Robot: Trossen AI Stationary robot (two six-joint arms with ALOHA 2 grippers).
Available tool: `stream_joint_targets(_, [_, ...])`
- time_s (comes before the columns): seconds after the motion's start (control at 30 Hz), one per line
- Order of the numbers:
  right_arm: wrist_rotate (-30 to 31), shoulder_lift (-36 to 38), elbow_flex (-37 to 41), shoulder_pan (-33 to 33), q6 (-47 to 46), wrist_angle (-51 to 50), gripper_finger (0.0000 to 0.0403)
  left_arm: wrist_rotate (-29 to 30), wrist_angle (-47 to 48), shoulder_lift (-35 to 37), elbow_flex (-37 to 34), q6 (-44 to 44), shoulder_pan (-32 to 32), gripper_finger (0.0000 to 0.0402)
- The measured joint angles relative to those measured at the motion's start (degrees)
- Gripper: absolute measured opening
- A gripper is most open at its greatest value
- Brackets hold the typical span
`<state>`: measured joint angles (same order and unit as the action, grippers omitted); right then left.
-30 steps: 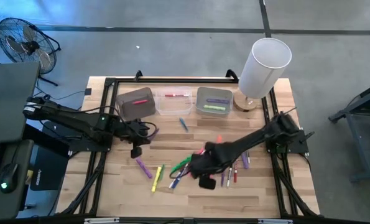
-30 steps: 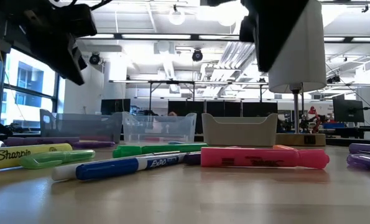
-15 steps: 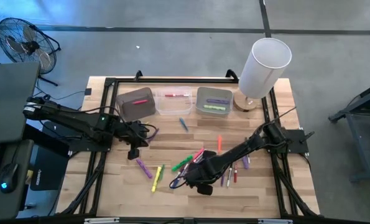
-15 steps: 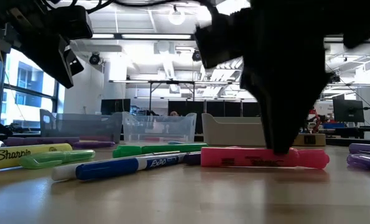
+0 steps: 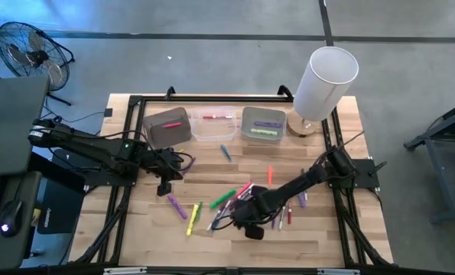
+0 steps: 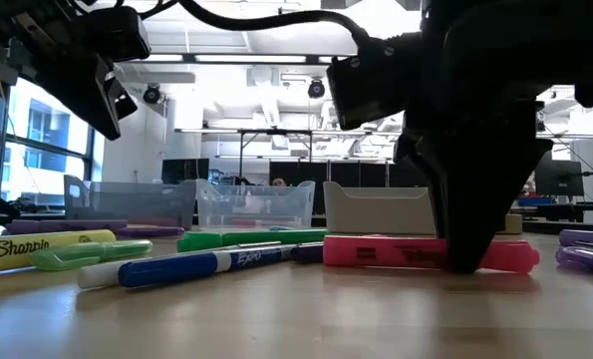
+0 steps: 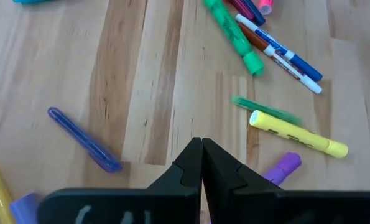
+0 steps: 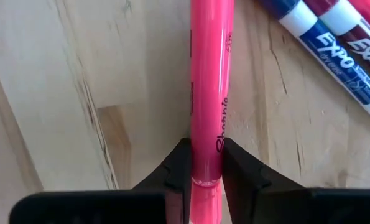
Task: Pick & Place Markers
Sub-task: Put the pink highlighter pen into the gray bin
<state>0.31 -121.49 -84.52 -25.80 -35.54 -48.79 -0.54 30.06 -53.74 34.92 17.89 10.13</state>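
Right wrist view shows the right gripper down on the plank-grained wooden table, fingers pinching a smooth, glossy, round-barrelled pink highlighter whose long axis runs straight ahead between them, while the left gripper, fingers pressed together, hangs above scattered markers.

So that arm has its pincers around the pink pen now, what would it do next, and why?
Probably lift it straight up. The right gripper has its fingers on both sides of the pink marker, which lies flat on the table beside two Expo markers, so a straight rise should clear them. The left gripper hangs shut, away from the pile.
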Motion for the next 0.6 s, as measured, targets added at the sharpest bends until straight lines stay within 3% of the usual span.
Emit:
stream_joint_targets(0.13, [-2.1, 4.2, 0.7, 1.2, 1.3, -3.2, 0.0053, -0.4, 0.0, 0.0, 0.0, 0.3, 0.0, 0.0])
stream_joint_targets(0.23, [-0.2, 10.1, 0.4, 2.9, 1.5, -5.5, 0.0053, -0.2, -0.1, 0.0, 0.0, 1.8, 0.0, 0.0])
stream_joint_targets(0.43, [9.2, 20.0, 0.5, 9.5, 1.8, -11.1, 0.0053, 1.7, -2.6, -1.1, 0.0, 4.7, 0.0, 0.0001])
stream_joint_targets(0.6, [16.7, 26.2, 0.4, 17.9, 6.4, -19.3, 0.0053, 3.8, -9.2, -1.7, 0.1, 13.1, 0.0, 0.0012])
